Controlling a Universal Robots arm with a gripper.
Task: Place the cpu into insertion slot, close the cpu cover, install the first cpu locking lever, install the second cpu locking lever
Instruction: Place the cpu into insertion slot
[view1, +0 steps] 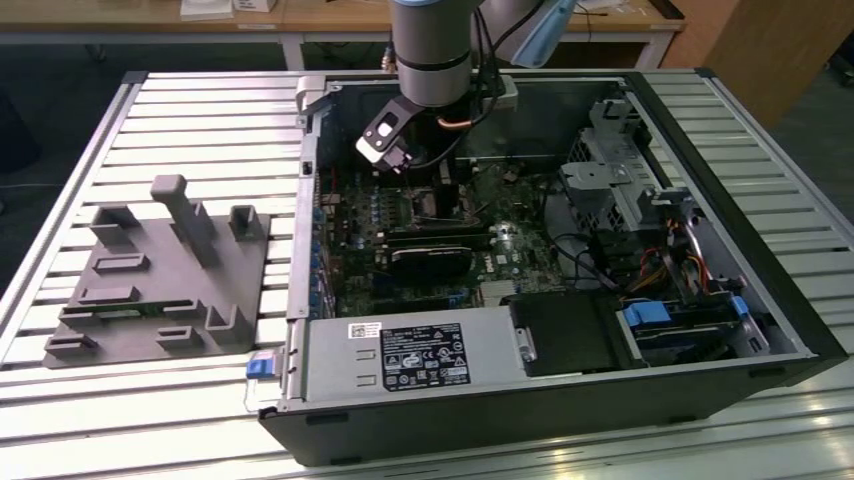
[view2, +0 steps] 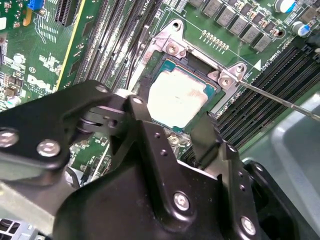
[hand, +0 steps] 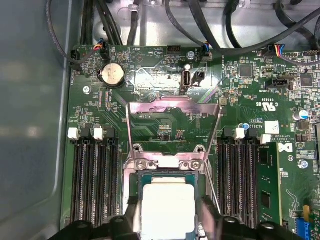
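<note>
Black gripper (view2: 174, 115) hangs open over the motherboard (hand: 165, 75), its fingers (view2: 150, 142) spread to either side of the cpu (hand: 167, 205) in both wrist views; whether they touch its edges cannot be told. The cpu lies flat in the insertion slot (view2: 172, 47), silvery top up. Beyond it the cpu cover (hand: 172, 106) stands raised, and a thin locking lever (view2: 280, 100) juts free beside the socket. Black memory slots (hand: 95, 185) flank the slot. In the upper middle of the exterior view the arm (view1: 430, 50) reaches into the open computer case (view1: 534, 420).
</note>
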